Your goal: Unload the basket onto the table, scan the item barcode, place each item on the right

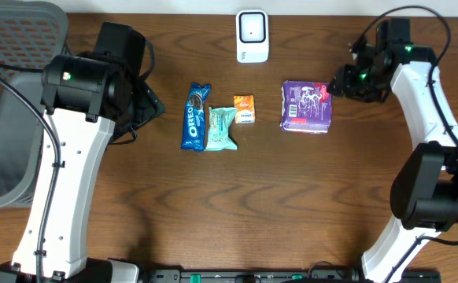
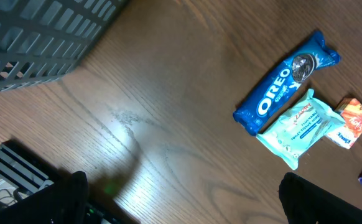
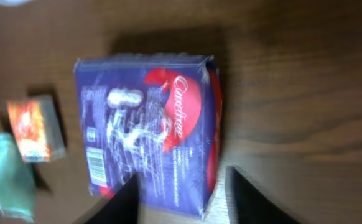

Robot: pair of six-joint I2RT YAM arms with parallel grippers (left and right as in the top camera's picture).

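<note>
- Table (image 1: 237, 212): by my reading the task is only just getting under way, and nothing is being scanned yet.
- Grey basket (image 1: 12, 102) is sitting at the left edge.
- Left gripper (image 2: 184, 186) is hovering toward the left edge, fingers spread wide, carrying nothing.
- Right gripper (image 3: 182, 180) is hanging over the right end of the purple Carefree pack (image 1: 306, 106). Its fingers are standing partway apart. The view is blurred, but I can tell that it is not gripping yet.
- The pack is lying flat toward the far right of the table.
- Oreo pack (image 1: 195, 116) and teal packet (image 1: 219, 128) are lying mid-table.
- White scanner (image 1: 253, 35) is standing at the middle of the far edge, apart from the pack.
- Orange box (image 1: 244, 108) is lying beside the teal packet.
- Barcode (image 3: 94, 162) is showing on the pack's upper face.
- Remaining, I judge: gripping, lifting, and presenting the barcode to the scanner.
</note>
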